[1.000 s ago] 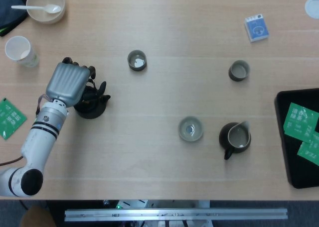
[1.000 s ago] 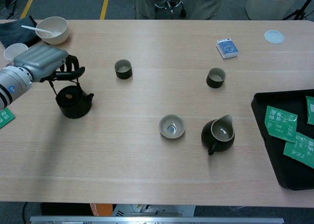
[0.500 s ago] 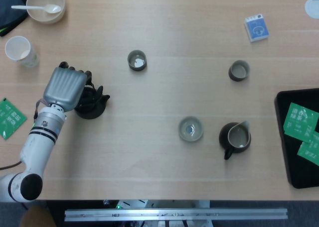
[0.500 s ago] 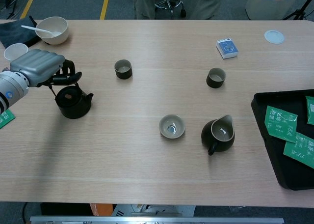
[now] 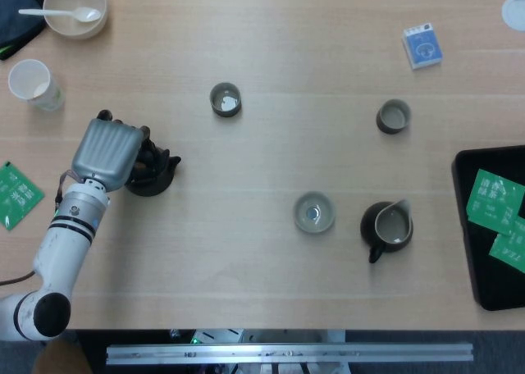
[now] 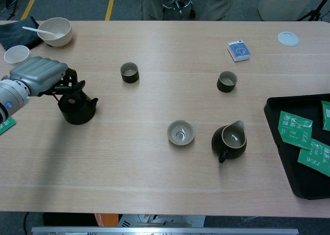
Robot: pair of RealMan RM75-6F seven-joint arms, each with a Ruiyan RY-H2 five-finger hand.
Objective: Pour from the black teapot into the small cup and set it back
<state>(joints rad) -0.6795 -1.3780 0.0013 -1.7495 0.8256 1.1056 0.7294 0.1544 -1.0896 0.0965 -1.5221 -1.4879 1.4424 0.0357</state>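
Nearest me, a dark pitcher [image 6: 229, 140] stands right of centre, with a pale shallow cup [image 6: 180, 132] just beside it on its left, and a black tray [image 6: 282, 157] holding green packets [image 6: 295, 130] runs along the right edge. Further in on the left, I have my left hand [image 6: 39, 75] over the black teapot [image 6: 78, 109], fingers [image 6: 72, 86] curled down around the handle at its top; the pot sits on the table [image 6: 154, 194], and I cannot tell from either view whether the fingers actually clamp the handle. My right hand is out of sight in both views. Beyond the teapot, a small dark cup [image 6: 129, 72] stands left of centre and another dark cup [image 6: 227, 81] to the right. Farthest off are a white paper cup [image 5: 33, 84], a bowl with a spoon [image 5: 74, 8] and a blue box [image 5: 422, 46].
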